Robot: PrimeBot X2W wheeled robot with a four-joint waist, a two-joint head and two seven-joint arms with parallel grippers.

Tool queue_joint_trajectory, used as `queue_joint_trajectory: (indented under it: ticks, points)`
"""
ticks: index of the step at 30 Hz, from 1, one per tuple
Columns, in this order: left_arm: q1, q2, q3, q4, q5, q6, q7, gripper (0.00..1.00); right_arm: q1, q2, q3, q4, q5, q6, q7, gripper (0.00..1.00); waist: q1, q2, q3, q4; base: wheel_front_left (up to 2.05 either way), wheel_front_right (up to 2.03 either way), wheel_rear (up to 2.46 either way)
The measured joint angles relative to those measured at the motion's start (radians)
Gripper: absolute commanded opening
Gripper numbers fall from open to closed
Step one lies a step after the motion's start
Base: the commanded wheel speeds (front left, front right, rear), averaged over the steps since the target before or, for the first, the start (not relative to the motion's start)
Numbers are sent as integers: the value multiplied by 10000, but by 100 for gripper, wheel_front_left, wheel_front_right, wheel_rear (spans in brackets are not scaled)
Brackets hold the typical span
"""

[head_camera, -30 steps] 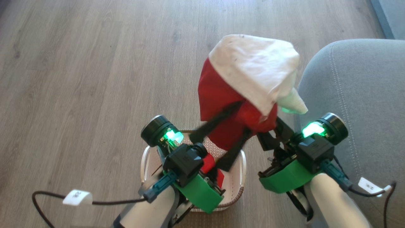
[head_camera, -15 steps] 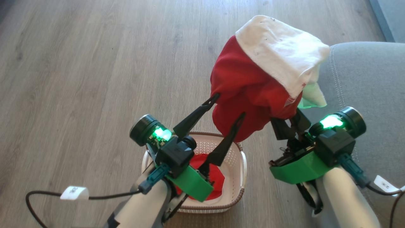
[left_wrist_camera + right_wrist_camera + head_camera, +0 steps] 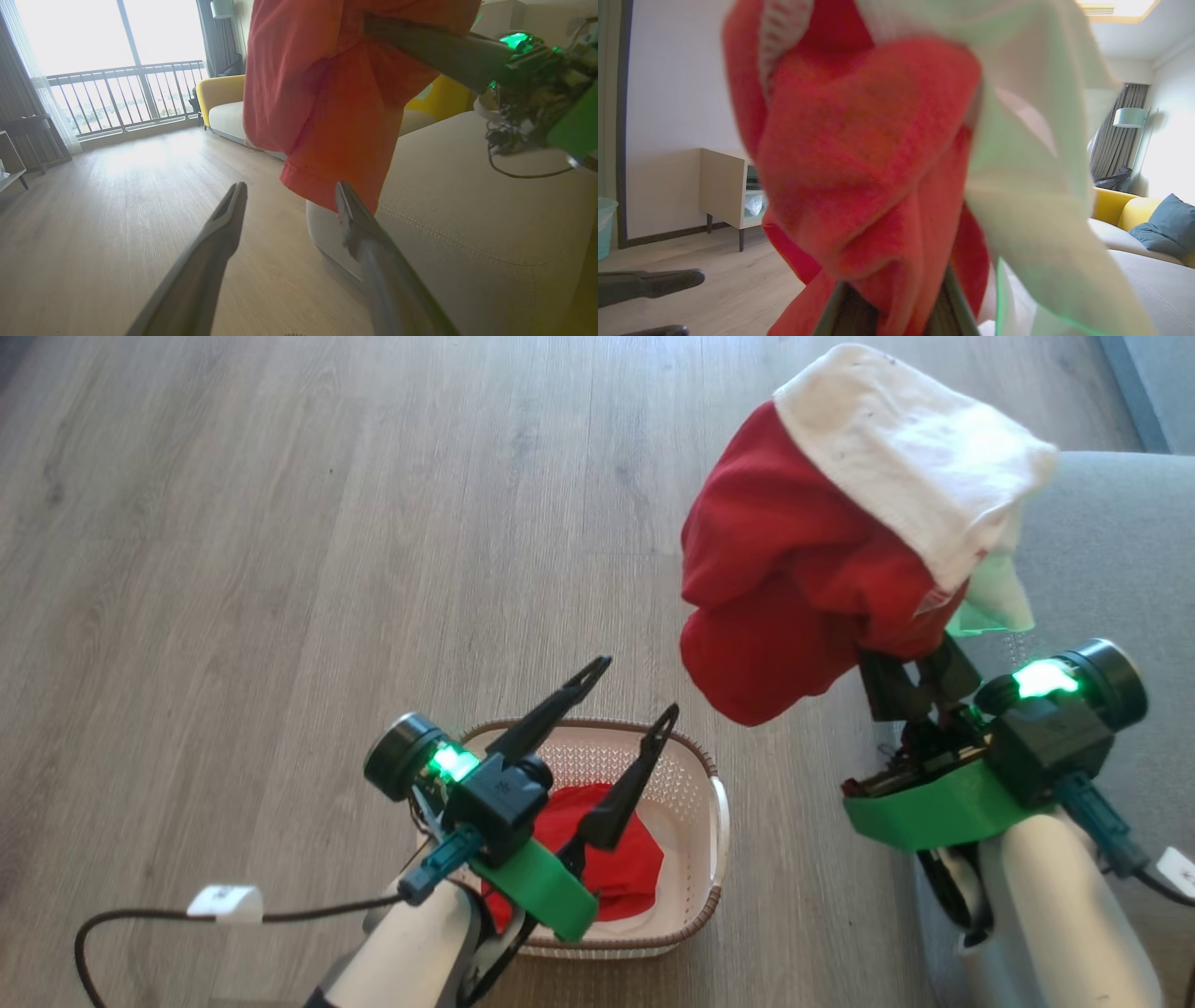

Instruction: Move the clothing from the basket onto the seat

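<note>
While the left gripper (image 3: 635, 689) gapes empty above the cream perforated plastic basket (image 3: 719, 803), the right gripper (image 3: 907, 665) clenches a red-and-white fabric garment (image 3: 803, 569) at upper right, white end slanting up-right beside the grey upholstered seat (image 3: 1102, 551).

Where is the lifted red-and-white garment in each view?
Head view: garment upper right, in the right pincer.
Left wrist view: garment top centre, beyond the open left pincer.
Right wrist view: garment centre, draped over the right pincer.
Shared landmark: sofa seat, right side of every view.
</note>
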Motion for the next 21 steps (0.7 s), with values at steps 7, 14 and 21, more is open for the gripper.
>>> queue_joint_trajectory:
  ticks: [7, 14, 21]
  points:
    - [550, 372, -462, 4, 73, -86, 0, 100, 1, -17, -384, -88, -77, 0, 0, 0, 0, 0, -12, -93, 0, 0, 0]
    - [785, 619, -1030, 174, 73, -86, 0, 100, 7, -35, -713, -188, -79, 0, 0, 0, 0, 0, -55, -146, 0, 0, 0]
    - [1008, 777, -1407, 997, 163, -90, 8, 100, 27, -46, -871, -222, -79, 0, 0, 0, 0, 0, -22, -274, 0, 0, 0]
